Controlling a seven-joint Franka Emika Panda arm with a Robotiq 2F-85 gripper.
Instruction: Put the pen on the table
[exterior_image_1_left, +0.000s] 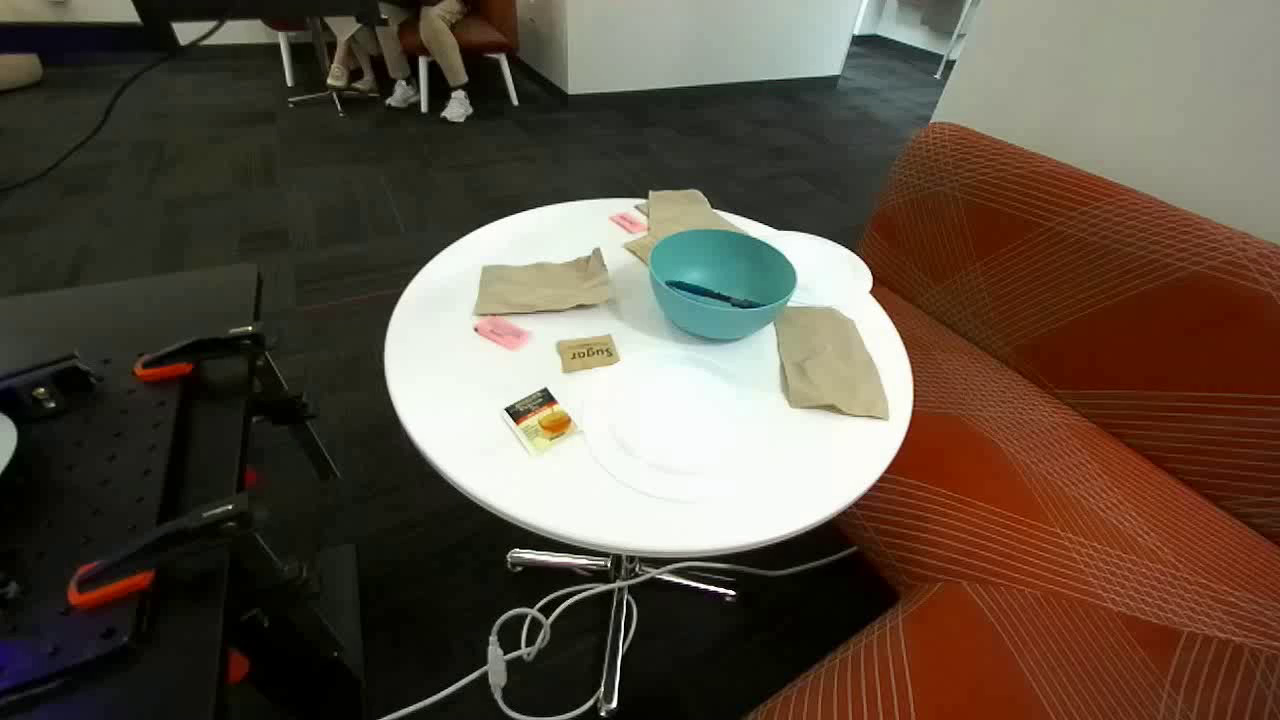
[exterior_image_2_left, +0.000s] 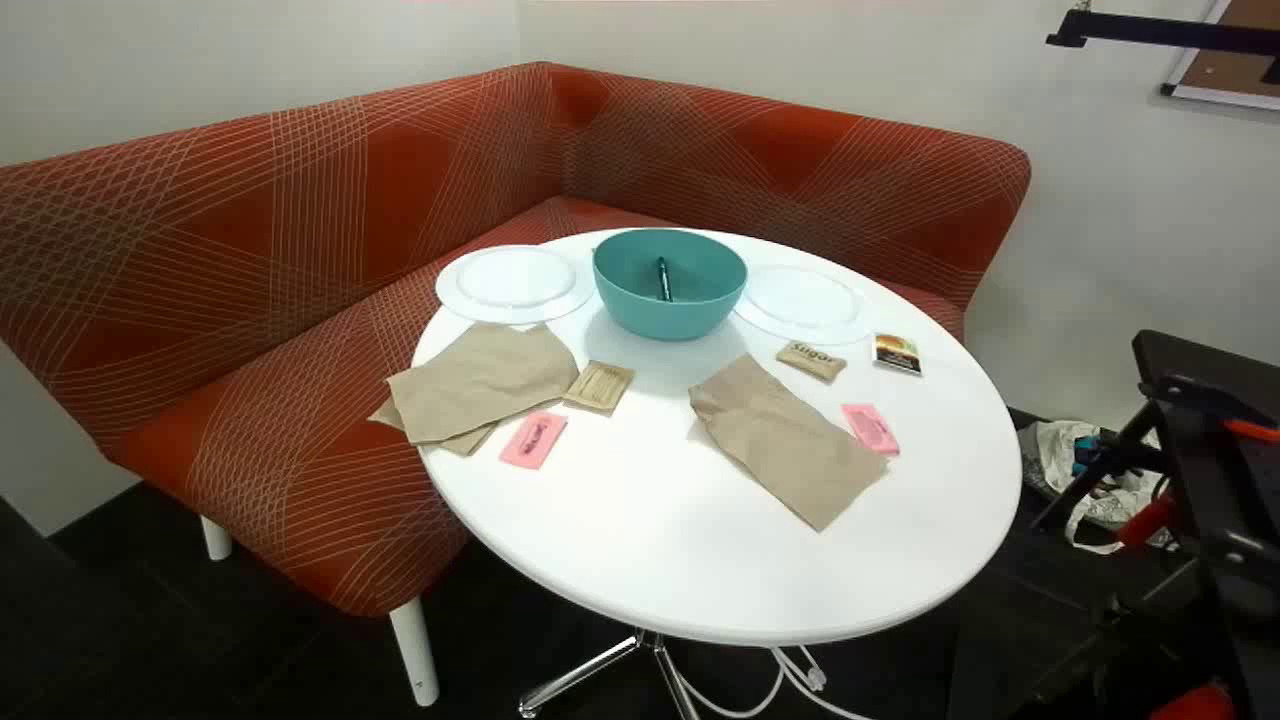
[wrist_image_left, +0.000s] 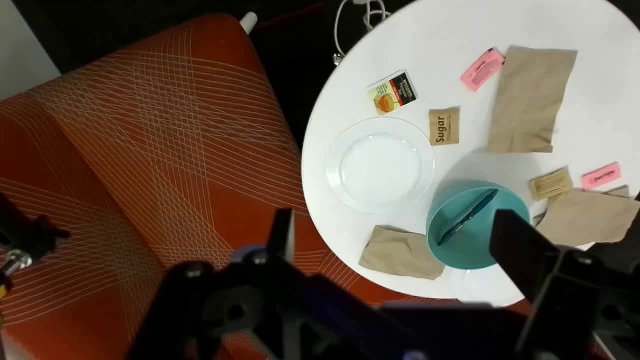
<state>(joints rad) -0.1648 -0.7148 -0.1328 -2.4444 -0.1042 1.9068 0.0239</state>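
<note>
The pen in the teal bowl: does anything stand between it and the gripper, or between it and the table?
Nothing visible covers the pen, so the open gripper can likely reach in from above. Toward the table, the wall of the teal bowl stands in the way all around, so it likely needs lifting over.

Bright worktop (exterior_image_1_left: 440, 350) nearly bleaches out a plate (exterior_image_1_left: 660, 430) in an exterior view
Your wrist view shows the claw (wrist_image_left: 395, 237) dark, blurred; soft shadow beside the bowl (wrist_image_left: 475, 240)
</note>
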